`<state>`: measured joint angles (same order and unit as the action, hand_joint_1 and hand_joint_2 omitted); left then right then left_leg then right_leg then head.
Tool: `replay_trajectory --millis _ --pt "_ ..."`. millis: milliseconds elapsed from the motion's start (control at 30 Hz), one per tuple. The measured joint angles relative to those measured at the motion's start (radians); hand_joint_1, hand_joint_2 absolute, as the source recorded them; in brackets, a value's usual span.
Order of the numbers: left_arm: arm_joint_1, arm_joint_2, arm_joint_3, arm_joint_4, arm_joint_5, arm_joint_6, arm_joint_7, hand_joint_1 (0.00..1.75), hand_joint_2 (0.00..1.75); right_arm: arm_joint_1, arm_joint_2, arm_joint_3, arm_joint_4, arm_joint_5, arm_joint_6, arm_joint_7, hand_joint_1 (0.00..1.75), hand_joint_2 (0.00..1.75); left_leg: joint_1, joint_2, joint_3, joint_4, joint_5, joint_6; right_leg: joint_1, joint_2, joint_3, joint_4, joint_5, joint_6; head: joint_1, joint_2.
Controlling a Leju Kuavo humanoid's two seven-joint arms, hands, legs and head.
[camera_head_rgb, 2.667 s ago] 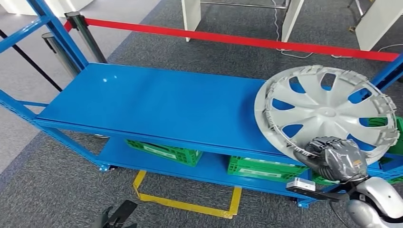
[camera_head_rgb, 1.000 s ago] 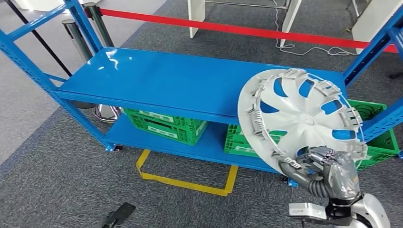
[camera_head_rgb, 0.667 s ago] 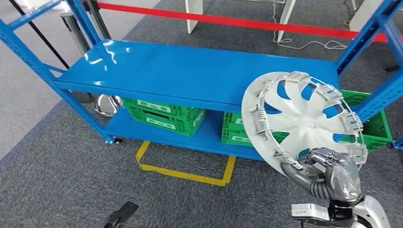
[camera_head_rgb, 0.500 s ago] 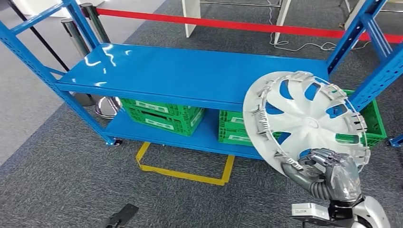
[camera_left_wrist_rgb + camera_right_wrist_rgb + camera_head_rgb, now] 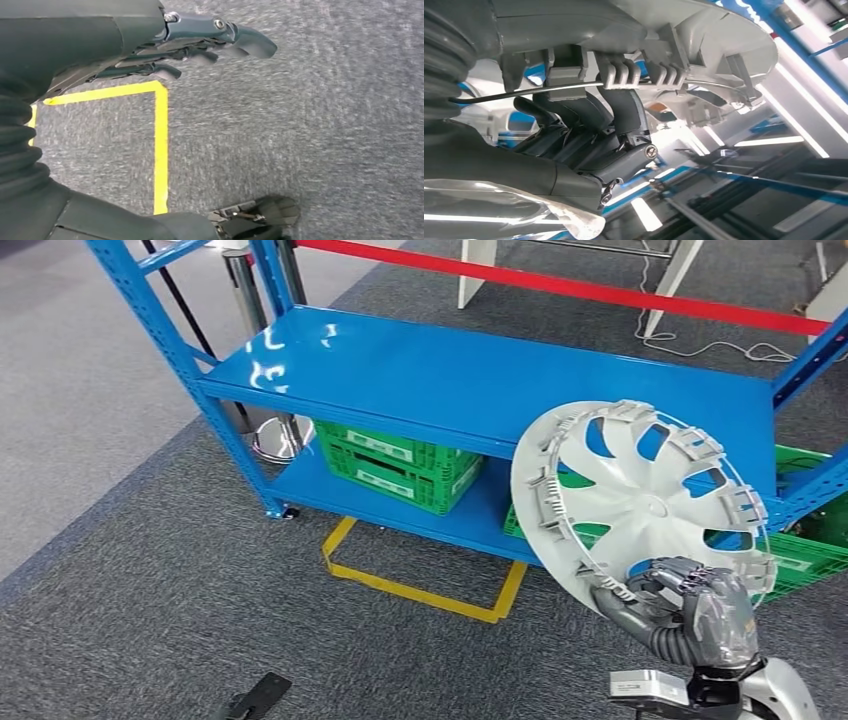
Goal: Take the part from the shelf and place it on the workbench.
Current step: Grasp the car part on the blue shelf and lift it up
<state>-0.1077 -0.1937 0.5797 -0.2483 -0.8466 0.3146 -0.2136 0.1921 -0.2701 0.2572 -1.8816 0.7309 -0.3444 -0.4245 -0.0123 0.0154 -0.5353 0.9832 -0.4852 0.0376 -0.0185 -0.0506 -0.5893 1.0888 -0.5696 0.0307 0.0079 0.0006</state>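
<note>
Wheel cover held at its lower rim, clear of the shelf, at lower right of the head view.

The wheel cover [image 5: 640,502], a thin grey plastic disc with clips, is gripped by the right hand [image 5: 690,610]; slipping or swinging against the blue metal shelf [image 5: 480,380] could be caused by that edge hold. The left hand [image 5: 200,42] is seen with fingers loosely extended, holding nothing.

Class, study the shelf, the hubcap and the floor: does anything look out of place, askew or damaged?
Nothing looks damaged or spilled. The silver hubcap is off the blue shelf, held tilted by its lower rim in the right robot hand. The green crates sit on the lower level. The left robot hand hangs over the carpet by the yellow floor marking.
</note>
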Motion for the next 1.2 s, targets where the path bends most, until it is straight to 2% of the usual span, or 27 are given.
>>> replay_trajectory --millis 33,67,100,133,167,200,267,300,333,400,433,467,533,600,633,667,700,767,833,900,933,1000,1067,1100,1133,1167,1200 --pt "0.000 -0.002 0.000 0.000 0.000 0.000 0.000 0.00 1.75 0.001 0.000 0.000 0.001 0.000 0.001 0.001 1.75 1.75 -0.001 -0.010 -0.006 0.000 0.004 0.004 0.000 0.026 -0.026 0.062 -0.035 0.001 0.001 0.000" --pt "0.001 -0.003 0.000 0.000 0.000 0.001 0.000 0.00 1.75 0.003 0.000 0.000 0.002 0.000 0.003 0.001 1.75 1.75 -0.002 -0.020 -0.012 0.001 0.008 0.007 0.000 0.040 -0.055 0.129 -0.065 0.001 0.002 0.000" --pt "0.003 -0.004 0.000 0.001 0.001 0.001 -0.001 0.00 1.75 0.004 0.000 0.000 0.003 0.000 0.005 0.002 1.75 1.75 -0.004 -0.031 -0.017 0.002 0.011 0.007 0.001 0.047 -0.076 0.180 -0.083 0.002 0.002 0.000" --pt "0.006 -0.005 0.000 0.001 0.001 0.001 -0.002 0.00 1.75 0.006 0.000 0.001 0.005 0.000 0.007 0.003 1.75 1.75 -0.005 -0.043 -0.021 0.003 0.014 0.007 0.002 0.049 -0.082 0.200 -0.082 0.002 0.002 0.000" --pt "0.010 -0.006 0.000 0.002 0.002 0.002 -0.004 0.00 1.75 0.008 0.000 0.001 0.006 0.000 0.008 0.004 1.75 1.75 -0.005 -0.055 -0.023 0.005 0.017 0.007 0.002 0.051 -0.068 0.179 -0.062 0.001 0.002 0.000" --pt "0.015 -0.008 0.000 0.002 0.003 0.004 -0.004 0.00 1.75 0.010 0.000 0.001 0.007 0.000 0.009 0.005 1.75 1.75 -0.006 -0.067 -0.025 0.008 0.018 0.006 0.002 0.057 -0.037 0.124 -0.027 -0.002 0.002 0.000" --pt "0.020 -0.011 0.000 0.004 0.004 0.009 -0.006 0.00 1.75 0.012 0.000 0.001 0.008 0.000 0.010 0.007 1.75 1.75 -0.006 -0.090 -0.031 0.017 0.019 0.003 0.000 0.098 0.033 -0.007 0.029 -0.007 0.002 0.000" --pt "0.022 -0.012 0.001 0.006 0.004 0.013 -0.008 0.00 1.75 0.013 0.000 0.002 0.009 0.000 0.010 0.008 1.75 1.75 -0.006 -0.100 -0.039 0.023 0.021 -0.001 -0.001 0.115 0.055 -0.050 0.038 -0.008 0.002 0.000" --pt "0.024 -0.013 0.002 0.007 0.006 0.016 -0.011 0.00 1.75 0.013 0.000 0.002 0.010 0.000 0.010 0.008 1.75 1.75 -0.005 -0.109 -0.048 0.028 0.024 -0.006 -0.001 0.125 0.063 -0.069 0.036 -0.009 0.001 0.000" --pt "0.032 -0.013 0.004 0.009 0.009 0.021 -0.017 0.00 1.75 0.013 0.000 0.004 0.014 -0.001 0.009 0.009 1.75 1.75 -0.004 -0.127 -0.064 0.033 0.030 -0.019 -0.002 0.110 0.063 -0.077 0.033 -0.010 0.001 0.000" --pt "0.036 -0.013 0.005 0.010 0.011 0.023 -0.019 0.00 1.75 0.012 0.000 0.005 0.016 -0.001 0.009 0.009 1.75 1.75 -0.006 -0.119 -0.069 0.039 0.026 -0.024 -0.004 0.098 0.064 -0.078 0.035 -0.014 0.000 0.000" --pt "0.039 -0.013 0.006 0.010 0.012 0.024 -0.021 0.00 1.75 0.012 0.000 0.006 0.017 -0.003 0.009 0.009 1.75 1.75 -0.007 -0.100 -0.078 0.058 0.012 -0.030 -0.006 0.085 0.065 -0.081 0.037 -0.018 -0.002 0.000" --pt "0.041 -0.013 0.007 0.011 0.013 0.027 -0.026 0.00 1.75 0.013 0.000 0.007 0.021 -0.010 0.009 0.008 1.75 1.75 -0.005 -0.049 -0.121 0.155 -0.044 -0.043 -0.007 0.055 0.067 -0.083 0.040 -0.024 -0.007 0.000" --pt "0.042 -0.013 0.008 0.012 0.014 0.033 -0.036 0.00 1.75 0.012 0.000 0.007 0.027 -0.017 0.008 0.002 1.75 1.75 0.004 -0.029 -0.177 0.284 -0.096 -0.053 -0.006 0.025 0.067 -0.083 0.039 -0.025 -0.008 0.000" --pt "0.044 -0.013 0.009 0.012 0.014 0.037 -0.040 0.00 1.75 0.011 0.001 0.008 0.031 -0.019 0.007 -0.002 1.75 1.75 0.009 -0.026 -0.190 0.317 -0.102 -0.056 -0.005 0.011 0.067 -0.083 0.039 -0.026 -0.008 0.000" --pt "0.046 -0.013 0.011 0.012 0.014 0.041 -0.041 0.00 1.75 0.009 0.002 0.009 0.034 -0.019 0.006 -0.006 1.75 1.75 0.012 -0.023 -0.184 0.309 -0.087 -0.058 -0.005 -0.001 0.067 -0.083 0.039 -0.025 -0.008 0.000" --pt "0.048 -0.012 0.012 0.012 0.014 0.046 -0.041 0.00 1.75 0.006 0.005 0.012 0.037 -0.019 0.004 -0.011 1.75 1.75 0.015 -0.017 -0.159 0.262 -0.057 -0.059 -0.005 -0.013 0.068 -0.083 0.038 -0.025 -0.008 0.000" --pt "0.047 -0.010 0.014 0.013 0.014 0.056 -0.039 0.00 1.75 -0.002 0.011 0.017 0.042 -0.018 -0.002 -0.021 1.75 1.75 0.011 0.019 -0.088 0.121 0.004 -0.055 -0.003 -0.033 0.070 -0.082 0.035 -0.021 -0.008 0.000" --pt "0.042 -0.008 0.015 0.013 0.014 0.062 -0.040 0.00 1.75 -0.012 0.018 0.021 0.047 -0.018 -0.009 -0.031 1.75 1.75 0.002 0.049 -0.053 0.041 0.024 -0.045 0.001 -0.052 0.069 -0.081 0.033 -0.013 -0.007 0.000" --pt "0.039 -0.006 0.017 0.013 0.015 0.065 -0.048 0.00 1.75 -0.029 0.024 0.025 0.054 -0.021 -0.013 -0.042 1.75 1.75 -0.005 0.037 -0.057 0.032 0.024 -0.034 0.001 -0.072 0.070 -0.084 0.034 -0.001 -0.007 0.000" --pt "0.038 -0.006 0.019 0.013 0.018 0.066 -0.053 0.00 1.75 -0.040 0.026 0.027 0.056 -0.023 -0.014 -0.046 1.75 1.75 -0.004 0.027 -0.058 0.027 0.028 -0.027 -0.001 -0.070 0.069 -0.082 0.029 0.004 -0.007 0.000" --pt "0.031 -0.005 0.025 0.013 0.026 0.066 -0.061 0.00 1.75 -0.059 0.030 0.031 0.062 -0.031 -0.014 -0.054 1.75 1.75 -0.001 0.005 -0.057 0.018 0.036 -0.011 -0.006 -0.024 0.047 -0.034 -0.006 0.009 -0.005 0.000" --pt "0.021 -0.006 0.031 0.013 0.035 0.066 -0.059 0.00 1.75 -0.074 0.032 0.033 0.071 -0.040 -0.012 -0.061 1.75 1.75 -0.001 -0.019 -0.059 0.016 0.041 -0.002 -0.006 0.032 -0.013 0.090 -0.068 0.007 0.000 0.000" --pt "0.018 -0.007 0.034 0.013 0.038 0.068 -0.055 0.00 1.75 -0.080 0.033 0.035 0.076 -0.042 -0.010 -0.064 1.75 1.75 -0.002 -0.031 -0.061 0.016 0.043 0.001 -0.004 0.043 -0.047 0.157 -0.091 0.006 0.001 0.000" --pt "0.018 -0.008 0.037 0.013 0.038 0.069 -0.051 0.00 1.75 -0.085 0.033 0.036 0.081 -0.043 -0.009 -0.066 1.75 1.75 -0.002 -0.044 -0.062 0.017 0.044 0.002 -0.003 0.048 -0.070 0.198 -0.097 0.005 0.001 0.000" --pt "0.019 -0.008 0.040 0.013 0.037 0.072 -0.045 0.00 1.75 -0.089 0.033 0.038 0.086 -0.043 -0.009 -0.067 1.75 1.75 -0.003 -0.058 -0.062 0.018 0.045 0.002 -0.002 0.050 -0.077 0.203 -0.083 0.004 0.001 0.000" --pt "0.020 -0.008 0.041 0.013 0.038 0.074 -0.039 0.00 1.75 -0.093 0.034 0.040 0.089 -0.044 -0.008 -0.068 1.75 1.75 -0.003 -0.072 -0.062 0.020 0.045 0.001 -0.002 0.053 -0.064 0.168 -0.050 0.002 0.001 0.000"
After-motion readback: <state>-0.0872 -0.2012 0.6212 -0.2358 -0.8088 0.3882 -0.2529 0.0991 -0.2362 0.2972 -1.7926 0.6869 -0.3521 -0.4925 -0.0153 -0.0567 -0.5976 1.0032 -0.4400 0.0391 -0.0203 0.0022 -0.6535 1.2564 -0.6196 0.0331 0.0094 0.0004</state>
